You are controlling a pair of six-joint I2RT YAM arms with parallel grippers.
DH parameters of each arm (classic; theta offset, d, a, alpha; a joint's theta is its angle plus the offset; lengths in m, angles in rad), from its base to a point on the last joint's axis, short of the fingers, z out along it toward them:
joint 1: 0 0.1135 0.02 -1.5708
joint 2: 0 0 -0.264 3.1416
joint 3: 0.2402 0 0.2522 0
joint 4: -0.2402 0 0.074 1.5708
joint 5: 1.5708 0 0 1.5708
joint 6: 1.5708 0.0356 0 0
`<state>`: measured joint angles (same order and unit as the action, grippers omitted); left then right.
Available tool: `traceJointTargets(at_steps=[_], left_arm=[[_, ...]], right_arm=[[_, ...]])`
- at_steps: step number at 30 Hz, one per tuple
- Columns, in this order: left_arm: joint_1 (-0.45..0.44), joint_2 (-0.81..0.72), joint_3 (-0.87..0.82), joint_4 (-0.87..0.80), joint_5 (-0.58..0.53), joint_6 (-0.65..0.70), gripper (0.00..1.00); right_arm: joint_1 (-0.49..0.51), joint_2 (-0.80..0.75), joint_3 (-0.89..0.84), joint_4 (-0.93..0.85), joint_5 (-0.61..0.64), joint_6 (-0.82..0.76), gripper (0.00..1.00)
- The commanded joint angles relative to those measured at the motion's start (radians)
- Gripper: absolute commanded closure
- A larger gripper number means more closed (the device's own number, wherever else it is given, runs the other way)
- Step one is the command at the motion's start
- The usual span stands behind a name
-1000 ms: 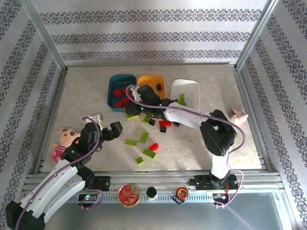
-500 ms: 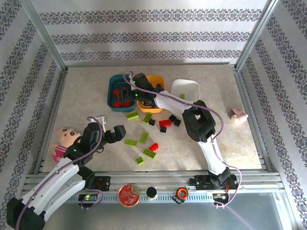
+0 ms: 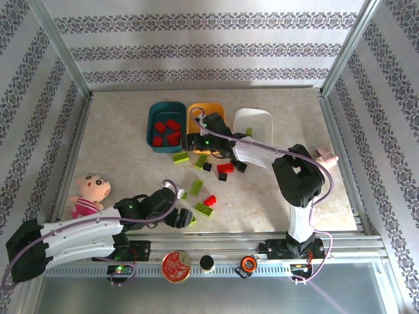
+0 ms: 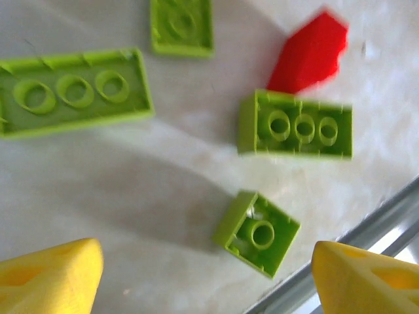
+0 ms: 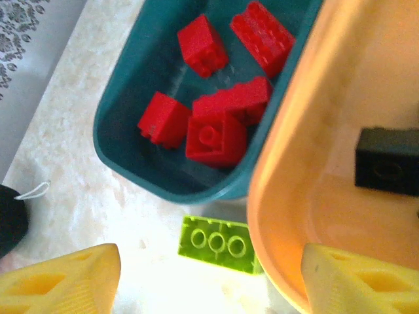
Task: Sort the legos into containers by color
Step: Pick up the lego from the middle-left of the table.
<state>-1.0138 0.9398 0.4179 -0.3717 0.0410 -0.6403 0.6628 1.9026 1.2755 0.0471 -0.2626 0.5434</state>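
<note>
Across the worktop (image 3: 124, 144), sorting is running roughly midway: the teal tray (image 5: 170, 173) is holding several red bricks (image 5: 216, 137), the orange tray (image 5: 314, 196) a black brick (image 5: 386, 160), the white tray (image 3: 262, 118) a green brick (image 3: 249, 133). The left gripper (image 4: 206, 281) is gaping empty over a small green brick (image 4: 256, 232), the right gripper (image 5: 209, 281) likewise above the teal-orange edges. About ten loose bricks (image 3: 203, 209) are waiting; the right arm (image 3: 262, 154) is hiding part of the orange tray.

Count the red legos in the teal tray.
5 in the tray: two legos at the far end, one left, two touching near the middle; others may hide beneath.
</note>
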Motion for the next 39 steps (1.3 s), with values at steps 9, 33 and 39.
traceJointTargets(at_steps=[9,33,39], left_arm=[[-0.119,0.276,0.102,0.047,-0.092,0.067,0.22],[-0.120,0.410,0.103,0.294,-0.096,0.160,0.32],[-0.120,0.407,0.092,0.319,-0.079,0.183,0.48]], right_arm=[[-0.009,-0.091,-0.083,0.068,0.005,0.013,0.27],[-0.029,-0.151,-0.163,0.084,0.007,0.004,0.26],[-0.037,-0.167,-0.190,0.090,0.009,0.004,0.27]])
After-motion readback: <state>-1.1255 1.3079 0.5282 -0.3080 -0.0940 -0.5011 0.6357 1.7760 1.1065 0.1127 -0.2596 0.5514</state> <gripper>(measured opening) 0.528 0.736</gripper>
